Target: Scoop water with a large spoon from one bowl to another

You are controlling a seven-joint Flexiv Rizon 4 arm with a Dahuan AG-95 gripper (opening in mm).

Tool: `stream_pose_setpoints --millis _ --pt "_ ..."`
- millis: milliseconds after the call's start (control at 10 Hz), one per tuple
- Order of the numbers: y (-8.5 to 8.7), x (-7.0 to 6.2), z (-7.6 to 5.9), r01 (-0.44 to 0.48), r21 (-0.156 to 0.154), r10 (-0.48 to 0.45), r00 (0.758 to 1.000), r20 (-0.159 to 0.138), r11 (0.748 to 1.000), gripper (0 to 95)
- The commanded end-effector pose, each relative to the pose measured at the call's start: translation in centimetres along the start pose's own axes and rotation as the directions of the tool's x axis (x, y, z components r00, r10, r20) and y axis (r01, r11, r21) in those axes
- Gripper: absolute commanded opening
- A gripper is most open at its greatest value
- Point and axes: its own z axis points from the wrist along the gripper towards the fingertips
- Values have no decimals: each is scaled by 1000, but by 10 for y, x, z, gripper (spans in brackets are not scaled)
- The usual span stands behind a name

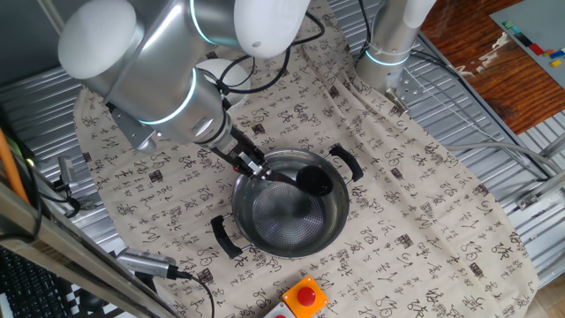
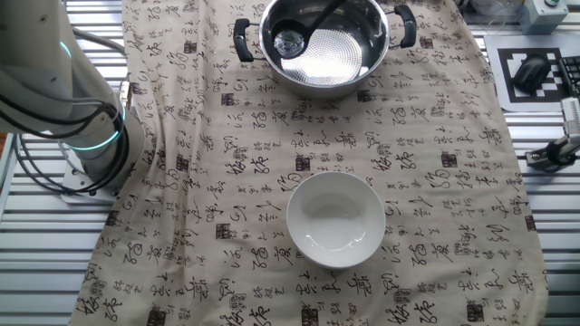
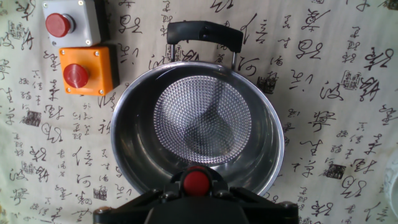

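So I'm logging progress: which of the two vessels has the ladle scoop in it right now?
The steel pot with black loop handles: the ladle scoop sits inside it. The small white bowl, nearer on the cloth, has no ladle.

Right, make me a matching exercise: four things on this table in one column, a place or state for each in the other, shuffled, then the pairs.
Things:
1. black ladle with round scoop
2. wide stainless-steel pot with black loop handles
3. small round white bowl
4. orange box with a red button

Places or states:
A. stands apart from the other vessel on the patterned cloth
B. holds the scoop
C. sits beside a grey button box
D. scoop down inside a vessel

Pairs: 1-D, 2-B, 3-A, 4-C
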Motion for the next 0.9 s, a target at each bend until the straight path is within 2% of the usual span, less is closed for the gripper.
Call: stream_pose_setpoints --millis 100,400,900 --pt "0 0 0 14 0 -14 1000 3 1000 0" --pt "0 1 -1 13 0 -13 1000 3 1000 0" --pt "-1 8 -18 10 -1 -10 1000 -3 1000 0"
